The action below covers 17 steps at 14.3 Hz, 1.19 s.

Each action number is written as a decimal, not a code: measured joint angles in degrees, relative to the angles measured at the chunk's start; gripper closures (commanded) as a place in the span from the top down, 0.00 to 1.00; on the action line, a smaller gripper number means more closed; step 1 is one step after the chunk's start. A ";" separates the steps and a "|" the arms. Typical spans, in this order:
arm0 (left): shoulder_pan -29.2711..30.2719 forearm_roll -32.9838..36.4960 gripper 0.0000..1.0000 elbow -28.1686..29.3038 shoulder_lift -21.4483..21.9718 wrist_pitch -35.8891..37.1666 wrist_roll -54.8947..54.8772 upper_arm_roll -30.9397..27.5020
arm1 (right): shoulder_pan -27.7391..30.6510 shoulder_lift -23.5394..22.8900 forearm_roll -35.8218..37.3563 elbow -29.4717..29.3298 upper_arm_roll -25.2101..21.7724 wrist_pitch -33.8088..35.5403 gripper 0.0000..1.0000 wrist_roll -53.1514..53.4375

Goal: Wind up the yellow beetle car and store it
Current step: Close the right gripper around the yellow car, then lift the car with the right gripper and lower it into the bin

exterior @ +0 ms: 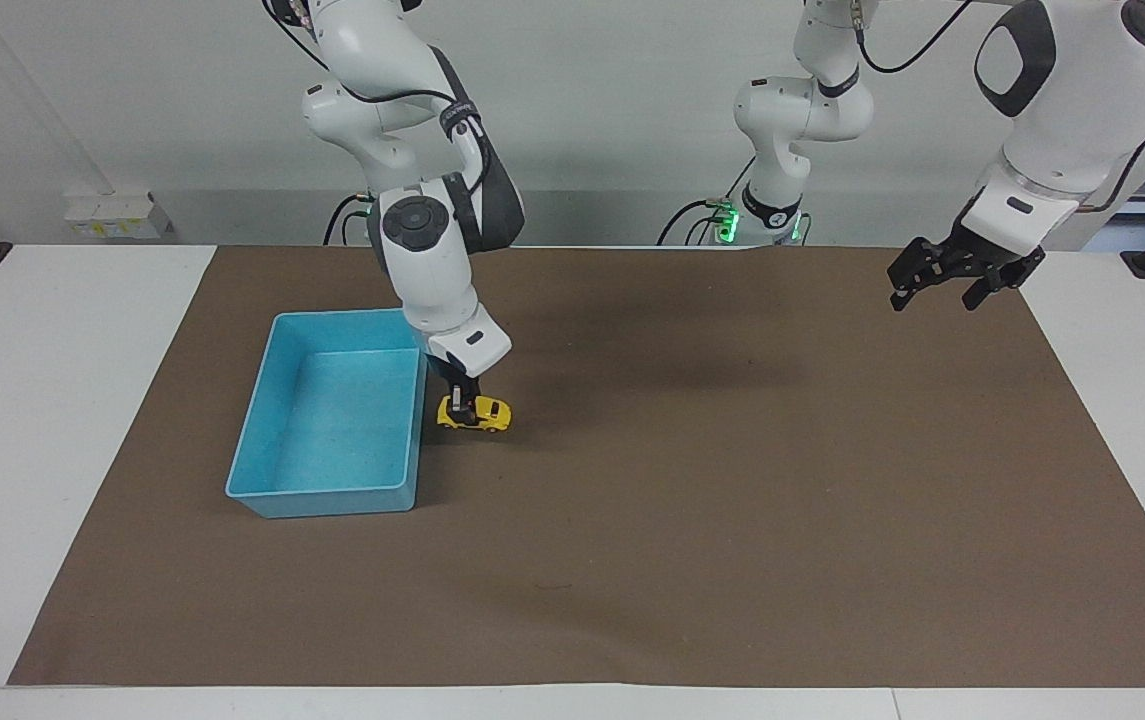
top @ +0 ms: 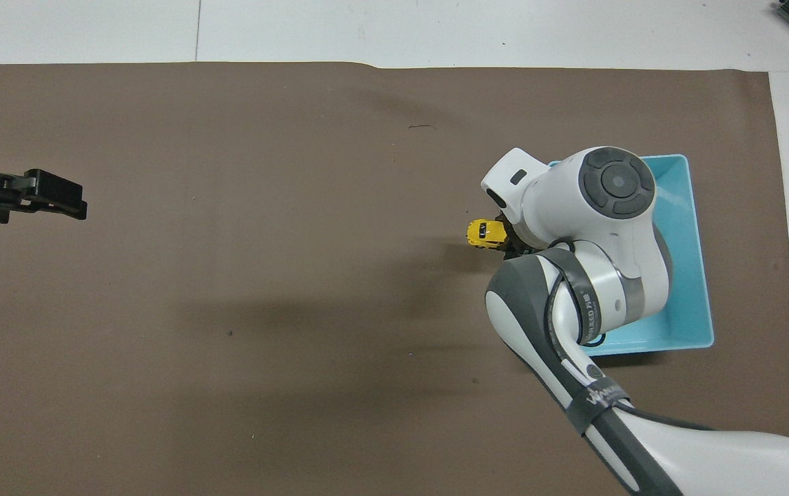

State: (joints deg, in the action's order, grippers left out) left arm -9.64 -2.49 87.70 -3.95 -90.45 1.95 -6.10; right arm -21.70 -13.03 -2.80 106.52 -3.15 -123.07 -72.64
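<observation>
Light-blue bin (exterior: pixel 262 440) empty. Right gripper (exterior: pixel 461 402) clamped on yellow beetle car (exterior: pixel 475 413), just beside the bin's wall. Risk: car slips from a narrow pinch. Left gripper (exterior: pixel 950 276) waits open, well apart.

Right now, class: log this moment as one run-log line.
right gripper: shut on yellow beetle car, beside light-blue bin | left gripper: open, waiting over mat
</observation>
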 measured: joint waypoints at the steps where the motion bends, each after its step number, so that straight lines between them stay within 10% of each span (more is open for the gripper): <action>1: 0.00 -0.01 1.00 0.00 0.00 0.02 0.00 0.01 | 0.22 0.72 0.00 -0.79 -0.02 1.93 0.00 0.00; 17: 0.00 -0.06 1.00 0.06 0.00 0.29 0.00 0.15 | 13.31 4.40 0.18 2.48 -0.47 6.84 0.00 -15.31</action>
State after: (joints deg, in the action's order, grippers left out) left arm -9.64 -2.55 87.76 -3.95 -90.16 1.95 -5.96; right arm -8.39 -8.63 -2.62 109.00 -3.62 -116.22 -87.95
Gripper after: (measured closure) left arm 0.000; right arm 0.546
